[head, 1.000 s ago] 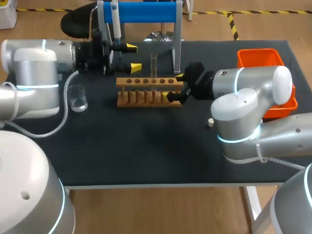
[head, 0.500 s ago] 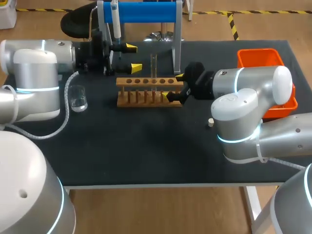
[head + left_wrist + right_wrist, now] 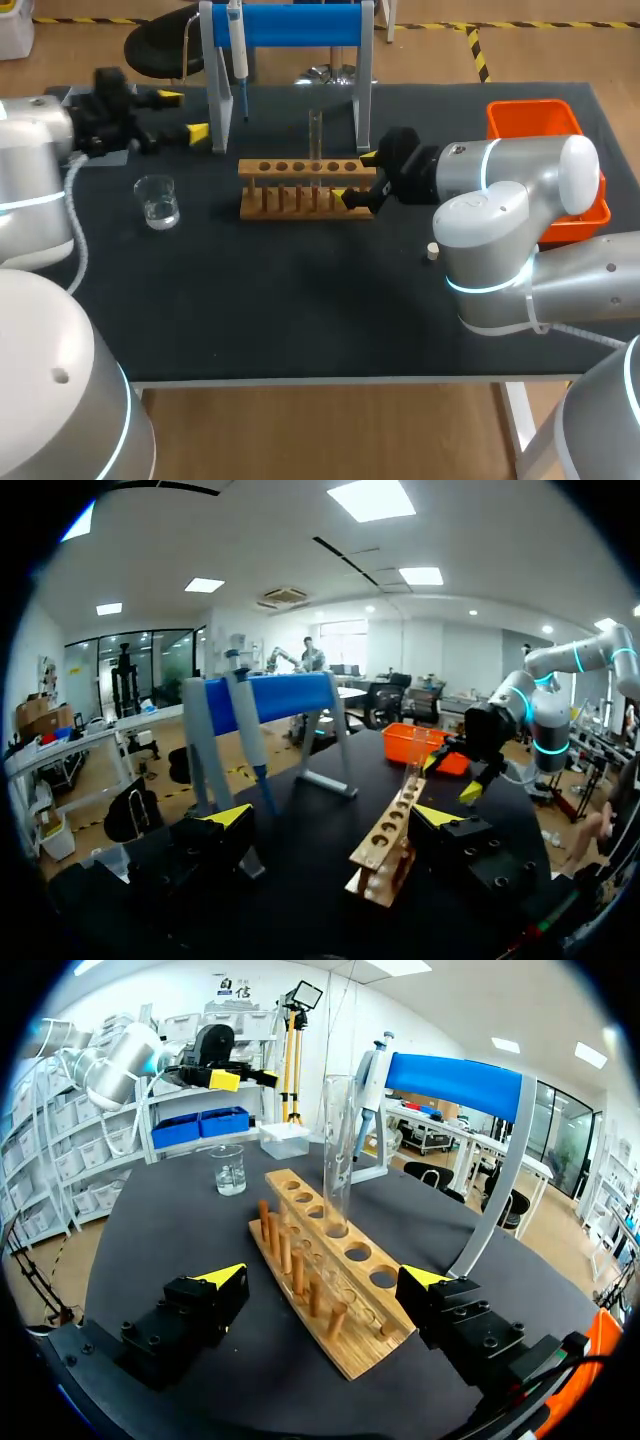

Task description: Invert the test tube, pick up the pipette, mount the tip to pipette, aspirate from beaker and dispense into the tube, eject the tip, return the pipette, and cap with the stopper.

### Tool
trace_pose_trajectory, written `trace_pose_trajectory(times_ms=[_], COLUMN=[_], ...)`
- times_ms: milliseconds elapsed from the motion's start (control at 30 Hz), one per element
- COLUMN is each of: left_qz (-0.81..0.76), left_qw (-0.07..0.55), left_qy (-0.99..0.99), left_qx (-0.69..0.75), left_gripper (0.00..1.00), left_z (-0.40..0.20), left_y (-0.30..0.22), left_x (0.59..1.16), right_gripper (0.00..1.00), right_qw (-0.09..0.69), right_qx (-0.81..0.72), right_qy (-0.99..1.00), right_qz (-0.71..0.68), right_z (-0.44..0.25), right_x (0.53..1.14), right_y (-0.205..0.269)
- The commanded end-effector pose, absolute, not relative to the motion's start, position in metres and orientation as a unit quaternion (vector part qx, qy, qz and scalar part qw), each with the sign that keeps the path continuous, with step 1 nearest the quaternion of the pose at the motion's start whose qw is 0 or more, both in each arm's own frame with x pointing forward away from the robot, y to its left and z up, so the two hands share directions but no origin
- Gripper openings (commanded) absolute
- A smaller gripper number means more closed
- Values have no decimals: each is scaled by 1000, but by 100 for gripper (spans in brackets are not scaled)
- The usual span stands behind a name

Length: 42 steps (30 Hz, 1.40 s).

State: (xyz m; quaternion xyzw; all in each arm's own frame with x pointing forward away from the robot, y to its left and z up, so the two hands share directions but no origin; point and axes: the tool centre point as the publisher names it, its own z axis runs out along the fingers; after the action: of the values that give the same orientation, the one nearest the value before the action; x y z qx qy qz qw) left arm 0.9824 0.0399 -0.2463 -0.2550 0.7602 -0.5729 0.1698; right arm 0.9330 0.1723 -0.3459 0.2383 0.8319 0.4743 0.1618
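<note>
A clear test tube (image 3: 315, 135) stands upright in the wooden rack (image 3: 305, 186). My right gripper (image 3: 355, 175) is open at the rack's right end, one finger on each side, touching nothing. From the right wrist, the rack (image 3: 322, 1228) lies ahead of that gripper (image 3: 325, 1278), with the tube (image 3: 338, 1150) beyond. The pipette (image 3: 238, 55) hangs on the blue stand (image 3: 290, 25). Left of the stand, my left gripper (image 3: 185, 115) is open and empty. In the left wrist view, the pipette (image 3: 250, 730) is ahead of the gripper (image 3: 333, 815). The beaker (image 3: 158, 200) holds clear liquid. A small stopper (image 3: 432, 251) lies on the table.
An orange bin (image 3: 535, 120) sits at the table's right edge behind my right arm. The black table (image 3: 300, 300) stretches bare toward the front edge. The blue stand's legs (image 3: 365, 95) rise just behind the rack.
My left arm has drawn back to the left, away from the pipette stand, its gripper still open. The right arm, rack and tube have not moved.
</note>
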Motion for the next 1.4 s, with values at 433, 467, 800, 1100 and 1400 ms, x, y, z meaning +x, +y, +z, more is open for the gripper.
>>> trace_pose_trajectory(times_ms=[433,467,800,1100,1400], left_qz=[-424,-418,-401,-402,-404], left_qw=[283,285,300,307,307], left_qy=[737,734,720,711,710], left_qx=[-445,-453,-481,-489,-488], left_gripper=[100,100,100,100,100], left_z=[-261,-264,-291,-302,-304], left_y=[153,156,183,204,210], left_x=[991,995,1021,1040,1051], right_gripper=[100,100,100,100,100], right_qw=[161,161,161,161,161], right_qx=[238,238,238,238,238], right_qy=[832,832,832,832,832], right_qz=[475,475,475,475,475], right_z=[-346,-346,-346,-346,-346], right_x=[933,933,933,933,933], right_y=[172,172,172,172,172])
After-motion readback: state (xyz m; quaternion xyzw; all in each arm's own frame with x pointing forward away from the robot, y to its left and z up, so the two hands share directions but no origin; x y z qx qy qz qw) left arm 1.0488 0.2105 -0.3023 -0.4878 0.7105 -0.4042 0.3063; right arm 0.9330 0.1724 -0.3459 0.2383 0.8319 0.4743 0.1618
